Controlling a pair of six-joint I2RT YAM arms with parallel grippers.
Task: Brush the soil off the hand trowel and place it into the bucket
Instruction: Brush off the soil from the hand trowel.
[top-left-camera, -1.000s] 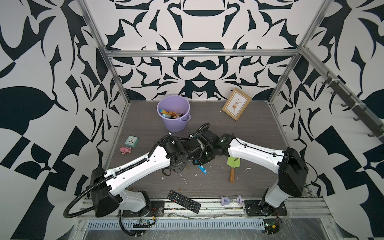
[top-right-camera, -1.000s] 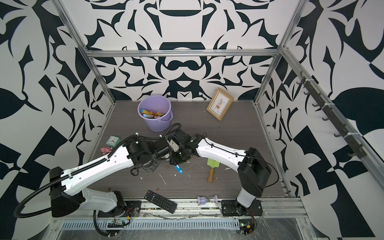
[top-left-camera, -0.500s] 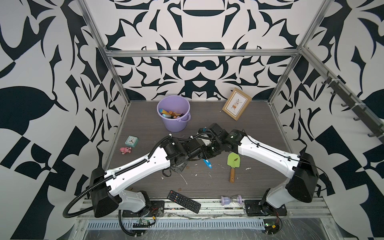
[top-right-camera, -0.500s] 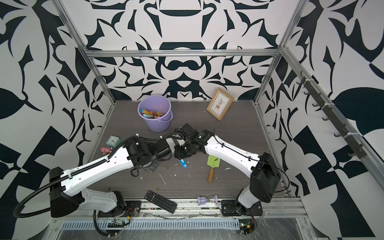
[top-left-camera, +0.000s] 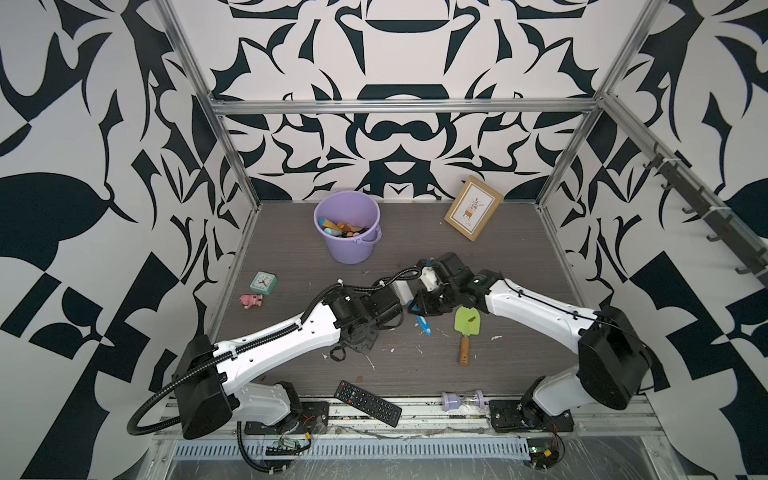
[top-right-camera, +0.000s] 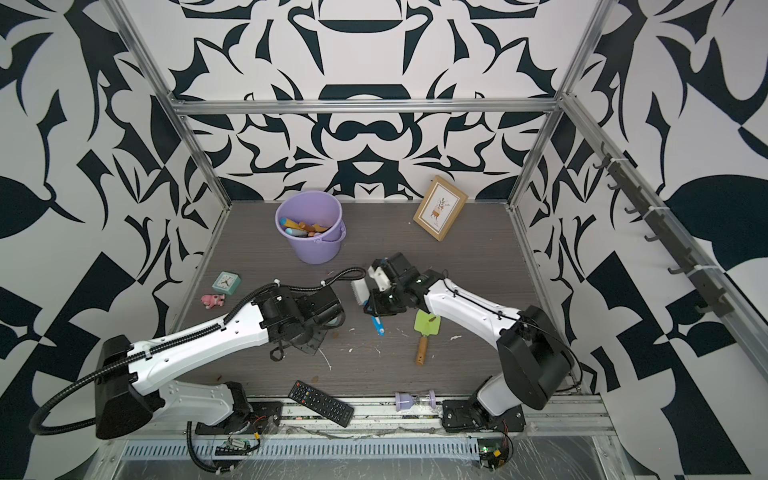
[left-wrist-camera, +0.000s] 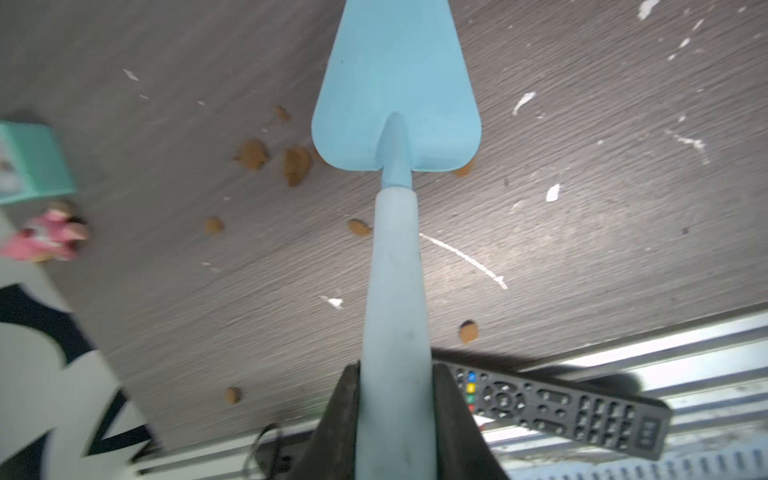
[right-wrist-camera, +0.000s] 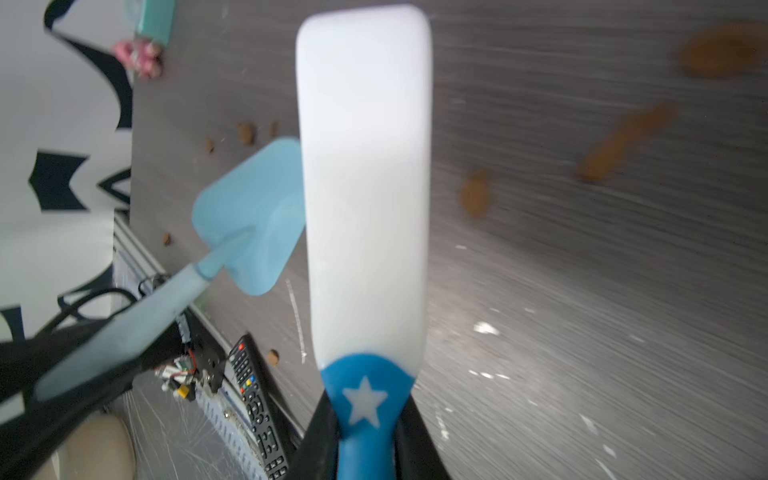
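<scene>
Brushing step, judged nearly done. The left tool (left-wrist-camera: 395, 399) clamps the trowel (left-wrist-camera: 397, 83) by its handle, and the blade projects beyond the jaws with its visible face clean. The right tool (right-wrist-camera: 365, 424) grips the brush (right-wrist-camera: 365, 166) near the blade; contact is unclear. Soil (left-wrist-camera: 296, 164) lies on the desk (left-wrist-camera: 582, 249). Next: carry the trowel to the bucket (top-left-camera: 349, 249), upper centre, and release it inside.

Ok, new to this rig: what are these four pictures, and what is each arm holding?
Two white robot arms with pincer grippers work over a grey wood-grain table. Both top views look down from two overhead cameras; each wrist view rides on an arm. The left gripper is shut on a light-blue plastic hand trowel; the right gripper is shut on a white brush with a blue star handle. Brown soil crumbs lie on the table, as does a green trowel with a wooden handle. The lilac plastic bucket stands at the back.
</scene>
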